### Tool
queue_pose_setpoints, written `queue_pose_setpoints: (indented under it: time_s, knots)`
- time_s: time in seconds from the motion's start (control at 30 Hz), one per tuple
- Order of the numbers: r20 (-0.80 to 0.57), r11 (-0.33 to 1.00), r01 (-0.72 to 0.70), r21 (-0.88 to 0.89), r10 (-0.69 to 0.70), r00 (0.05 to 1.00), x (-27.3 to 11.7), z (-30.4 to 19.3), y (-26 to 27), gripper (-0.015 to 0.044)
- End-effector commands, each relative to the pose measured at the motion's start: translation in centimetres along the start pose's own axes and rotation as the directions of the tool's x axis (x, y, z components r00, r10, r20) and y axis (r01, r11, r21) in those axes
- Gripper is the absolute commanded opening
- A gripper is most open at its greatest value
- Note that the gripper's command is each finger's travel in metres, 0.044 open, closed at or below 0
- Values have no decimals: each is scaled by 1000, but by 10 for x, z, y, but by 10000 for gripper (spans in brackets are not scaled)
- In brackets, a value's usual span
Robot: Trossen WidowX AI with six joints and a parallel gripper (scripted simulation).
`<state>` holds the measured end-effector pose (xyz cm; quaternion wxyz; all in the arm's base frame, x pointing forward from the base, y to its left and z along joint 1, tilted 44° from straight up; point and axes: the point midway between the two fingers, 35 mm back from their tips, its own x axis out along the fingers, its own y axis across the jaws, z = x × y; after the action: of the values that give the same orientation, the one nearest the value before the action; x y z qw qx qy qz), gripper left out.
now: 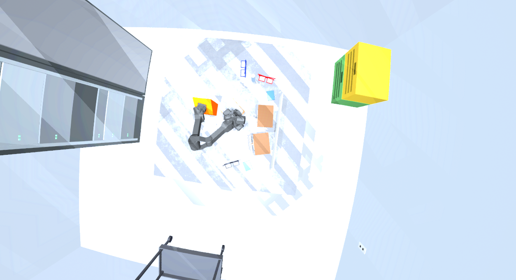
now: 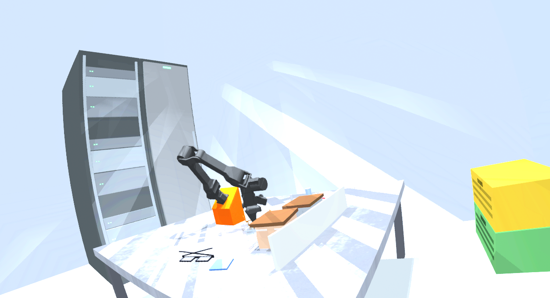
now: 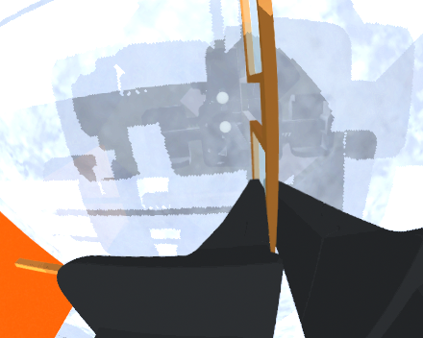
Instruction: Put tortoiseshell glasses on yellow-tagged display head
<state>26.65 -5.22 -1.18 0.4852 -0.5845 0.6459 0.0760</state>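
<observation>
The tortoiseshell glasses (image 3: 269, 96), orange-brown, show in the wrist view with the front frame seen edge-on. Part of a temple shows at the lower left, past the left finger. My gripper (image 3: 261, 187) (image 2: 252, 218) is shut on one end of the front frame, low over the table. Two display heads with flat brown tops stand to the right of the gripper in the top view: one head (image 1: 265, 115) (image 2: 304, 200) and the other head (image 1: 261, 143) (image 2: 273, 217). Their faces are hidden from above, and I cannot make out the yellow tag.
A white upright panel (image 1: 277, 130) (image 2: 308, 228) stands behind the heads. An orange block (image 1: 212, 106) (image 2: 229, 215) is at the arm's base. Black glasses (image 1: 230, 164) (image 2: 196, 257), blue glasses (image 1: 245, 68) and red glasses (image 1: 266, 76) lie on the table.
</observation>
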Motion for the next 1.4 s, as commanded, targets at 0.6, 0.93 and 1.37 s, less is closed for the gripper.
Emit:
queue_pose_setpoints:
  time_s: [0.6,0.93,1.37]
  knots:
    - [-2,1000,-7,-8,7,1000,-99,6,2,0]
    - [0,997,10,82,-10,1000,-103,12,7,0]
    - [17,910,61,410,-74,997,-113,34,22,0]
